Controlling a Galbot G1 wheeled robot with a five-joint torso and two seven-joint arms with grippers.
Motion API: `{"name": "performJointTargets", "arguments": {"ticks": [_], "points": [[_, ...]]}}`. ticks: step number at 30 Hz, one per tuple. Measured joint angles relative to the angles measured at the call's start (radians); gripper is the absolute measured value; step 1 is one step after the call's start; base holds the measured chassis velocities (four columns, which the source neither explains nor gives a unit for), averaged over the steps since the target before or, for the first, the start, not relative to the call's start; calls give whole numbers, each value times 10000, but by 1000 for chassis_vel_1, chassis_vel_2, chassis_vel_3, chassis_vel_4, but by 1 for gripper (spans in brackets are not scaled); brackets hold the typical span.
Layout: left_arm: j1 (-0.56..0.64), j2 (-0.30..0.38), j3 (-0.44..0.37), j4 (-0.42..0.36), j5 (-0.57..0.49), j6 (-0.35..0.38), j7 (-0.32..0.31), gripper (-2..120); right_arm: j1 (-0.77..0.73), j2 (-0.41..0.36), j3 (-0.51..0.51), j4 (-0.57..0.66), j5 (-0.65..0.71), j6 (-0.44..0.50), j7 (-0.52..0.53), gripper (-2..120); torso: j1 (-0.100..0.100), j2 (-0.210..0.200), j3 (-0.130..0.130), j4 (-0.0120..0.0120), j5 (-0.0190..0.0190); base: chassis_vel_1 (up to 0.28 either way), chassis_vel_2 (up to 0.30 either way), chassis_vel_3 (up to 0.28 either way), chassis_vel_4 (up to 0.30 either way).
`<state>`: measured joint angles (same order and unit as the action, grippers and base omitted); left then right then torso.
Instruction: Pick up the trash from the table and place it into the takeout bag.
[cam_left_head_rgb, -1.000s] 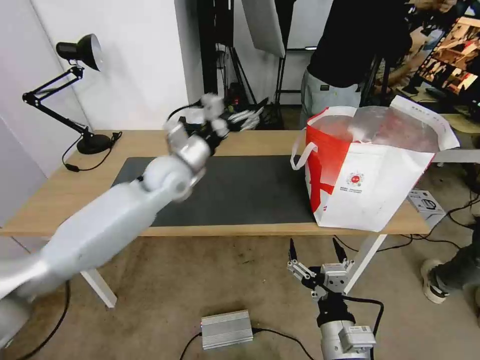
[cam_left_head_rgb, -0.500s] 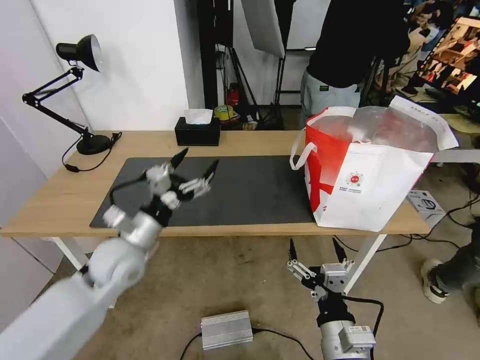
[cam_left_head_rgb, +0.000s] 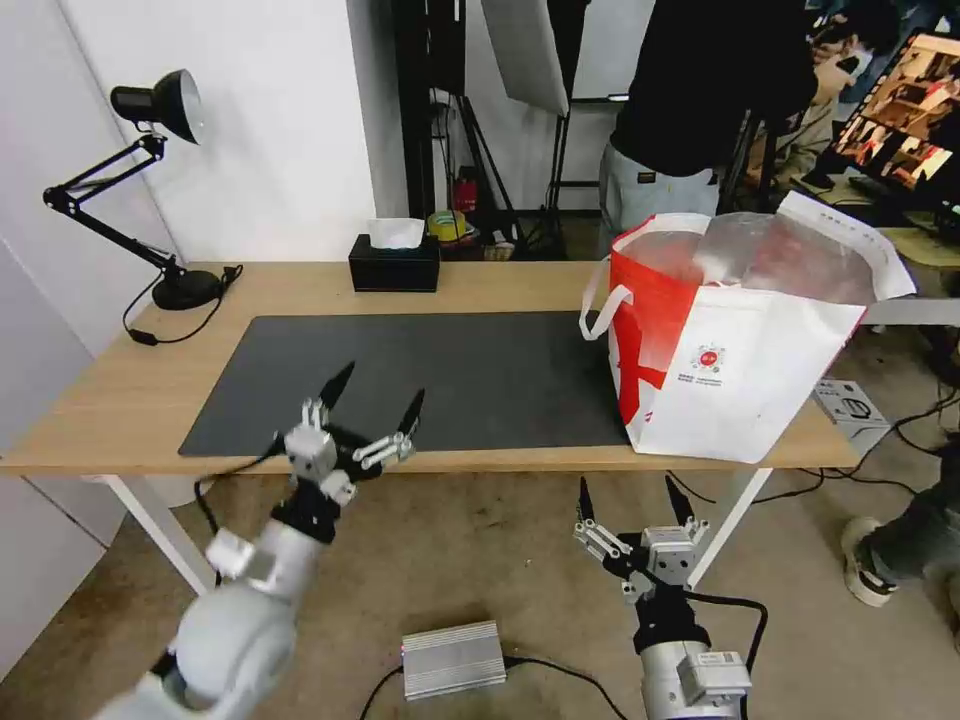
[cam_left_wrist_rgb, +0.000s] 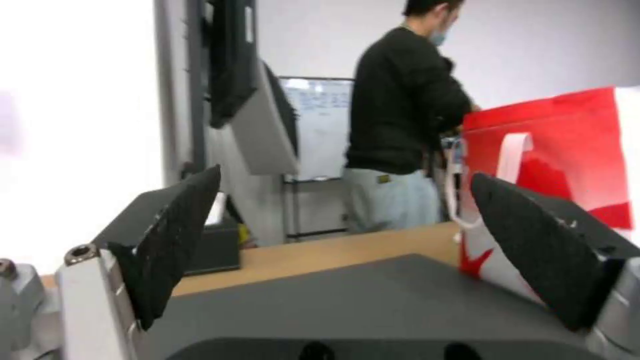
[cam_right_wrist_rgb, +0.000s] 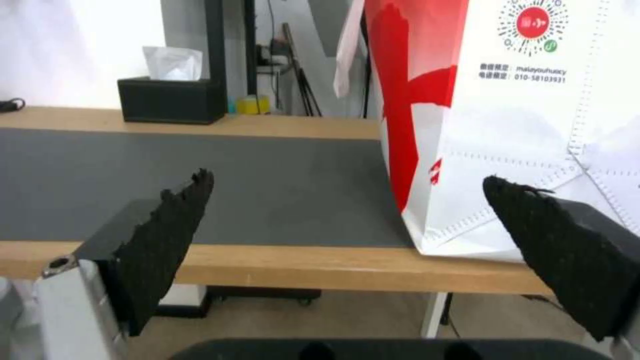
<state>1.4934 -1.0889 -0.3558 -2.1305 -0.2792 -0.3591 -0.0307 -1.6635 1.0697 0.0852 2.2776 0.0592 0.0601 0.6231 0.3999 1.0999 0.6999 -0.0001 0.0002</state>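
The takeout bag (cam_left_head_rgb: 740, 370), red and white with silver lining, stands open on the right end of the light-wood table (cam_left_head_rgb: 120, 390). The trash is out of view; the dark grey mat (cam_left_head_rgb: 450, 370) lies bare. My left gripper (cam_left_head_rgb: 380, 388) hangs open and empty at the table's front edge, over the mat's near border; the left wrist view has its black fingers spread (cam_left_wrist_rgb: 345, 176) toward the bag (cam_left_wrist_rgb: 553, 130). My right gripper (cam_left_head_rgb: 628, 490) is open and empty below the front edge, pointing up just left of the bag (cam_right_wrist_rgb: 507, 115), its fingers wide apart (cam_right_wrist_rgb: 347, 177).
A black tissue box (cam_left_head_rgb: 394, 268) sits at the table's back edge, and a black desk lamp (cam_left_head_rgb: 185, 288) stands at the back left corner. On the floor between my arms lies a silver metal box (cam_left_head_rgb: 452, 657) with a cable. Tripods and stands crowd the room behind the table.
My left arm has swung back from above the far side of the table and dropped to the front edge, gripper open throughout. The right arm has not moved.
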Motion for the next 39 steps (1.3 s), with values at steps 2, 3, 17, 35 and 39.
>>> {"name": "performJointTargets", "arguments": {"ticks": [2,3,17,35,39], "points": [[617,-665,-64,153,1009,-459,-285,100,0,0,0,0,0,0,0,100,0,0,1,0,-1,0,0,0,0],[817,-893,-67,230,1332,-620,-411,100,0,0,0,0,0,1,0,100,-1,0,0,1,0,0,0,0,0],[1350,-2230,232,1092,3071,-1489,-1269,100,0,0,0,0,0,0,0,100,1,1,1,0,0,0,0,0,0],[1393,-2726,201,1167,3252,-1562,-2100,100,0,0,0,0,0,1,0,100,1,1,1,0,-2,0,0,0,0],[1394,-2838,99,1201,3251,-1552,-2268,100,0,0,0,0,0,0,0,100,2,0,1,1,-2,0,0,0,0]]}}
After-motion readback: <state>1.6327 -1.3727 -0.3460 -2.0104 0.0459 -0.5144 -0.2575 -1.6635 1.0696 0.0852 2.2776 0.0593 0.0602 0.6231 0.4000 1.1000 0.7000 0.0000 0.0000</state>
